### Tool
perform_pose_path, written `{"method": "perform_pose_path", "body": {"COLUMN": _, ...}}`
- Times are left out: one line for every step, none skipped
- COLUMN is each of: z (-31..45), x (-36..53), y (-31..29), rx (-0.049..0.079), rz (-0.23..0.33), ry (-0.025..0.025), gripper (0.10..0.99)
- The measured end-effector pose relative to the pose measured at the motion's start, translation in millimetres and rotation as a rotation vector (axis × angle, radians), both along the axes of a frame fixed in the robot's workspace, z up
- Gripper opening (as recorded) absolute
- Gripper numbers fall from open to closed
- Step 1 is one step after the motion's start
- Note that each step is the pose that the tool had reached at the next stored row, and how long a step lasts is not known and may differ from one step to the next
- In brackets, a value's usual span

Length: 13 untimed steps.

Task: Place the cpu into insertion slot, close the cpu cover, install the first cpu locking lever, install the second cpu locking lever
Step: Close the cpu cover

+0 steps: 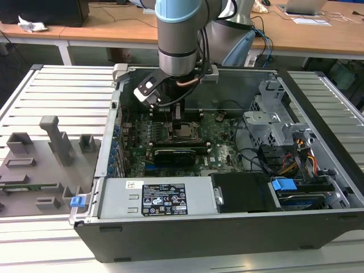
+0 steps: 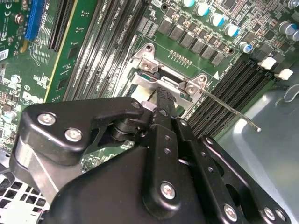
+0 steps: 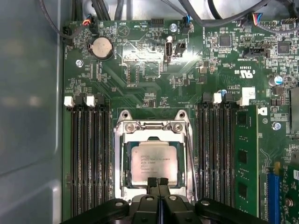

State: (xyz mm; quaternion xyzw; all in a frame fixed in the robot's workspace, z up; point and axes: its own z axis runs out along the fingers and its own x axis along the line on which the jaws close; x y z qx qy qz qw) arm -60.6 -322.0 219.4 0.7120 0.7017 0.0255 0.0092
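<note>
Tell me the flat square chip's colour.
The chip is dull silver-grey; first wrist view shows it best.

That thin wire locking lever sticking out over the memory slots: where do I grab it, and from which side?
Probably near the free end of the locking lever, just short of its small bent tip. There the wire looks clear over the memory slots, while its other end is pinned at the socket bracket. Come down from above, jaws straddling the wire crosswise.

An open computer case lies on a slatted metal table, with grey plastic fixtures at the exterior view's left. Inside, a labelled power supply sits along the near wall. The green motherboard carries a coin cell battery and black memory slots.
</note>
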Motion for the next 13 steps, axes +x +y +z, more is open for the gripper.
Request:
{"method": "perform_pose_path", "body": {"z": -0.1, "x": -1.8, "y": 0.0, "rx": 0.0, "rz": 0.0, "ry": 0.0, "gripper": 0.106}}
{"method": "perform_pose_path", "body": {"z": -0.4, "x": -4.3, "y": 0.1, "rx": 0.0, "rz": 0.0, "ry": -0.0001, "gripper": 0.106}}
{"method": "perform_pose_path", "body": {"z": -1.1, "x": -5.2, "y": 0.1, "rx": 0.0, "rz": 0.0, "ry": -0.0001, "gripper": 0.106}}
{"method": "perform_pose_path", "body": {"z": -2.0, "x": -5.4, "y": 0.1, "rx": 0.0, "rz": 0.0, "ry": -0.0002, "gripper": 0.106}}
{"method": "perform_pose_path", "body": {"z": -3.5, "x": -5.4, "y": 0.1, "rx": 0.0, "rz": 0.0, "ry": 0.0, "gripper": 0.106}}
{"method": "perform_pose_path", "body": {"z": -4.6, "x": -5.4, "y": 0.2, "rx": 0.0, "rz": 0.0, "ry": 0.0, "gripper": 0.106}}
{"method": "perform_pose_path", "body": {"z": -5.5, "x": -5.4, "y": 0.3, "rx": 0.0, "rz": 0.0, "ry": -0.0001, "gripper": 0.106}}
{"method": "perform_pose_path", "body": {"z": -6.6, "x": -5.4, "y": 0.4, "rx": 0.0, "rz": 0.0, "ry": -0.0001, "gripper": 0.106}}
{"method": "perform_pose_path", "body": {"z": -7.4, "x": -5.4, "y": 0.5, "rx": 0.0, "rz": 0.0, "ry": 0.0, "gripper": 0.106}}
{"method": "perform_pose_path", "body": {"z": -8.4, "x": -5.4, "y": 0.5, "rx": 0.0, "rz": 0.0, "ry": 0.0, "gripper": 0.106}}
{"method": "perform_pose_path", "body": {"z": -9.3, "x": -5.5, "y": 0.5, "rx": 0.0, "rz": 0.0, "ry": 0.0, "gripper": 0.106}}
{"method": "perform_pose_path", "body": {"z": -10.8, "x": -5.4, "y": 0.6, "rx": 0.0, "rz": 0.0, "ry": 0.0, "gripper": 0.106}}
{"method": "perform_pose_path", "body": {"z": -11.6, "x": -5.5, "y": 0.6, "rx": 0.0, "rz": 0.0, "ry": 0.0, "gripper": 0.106}}
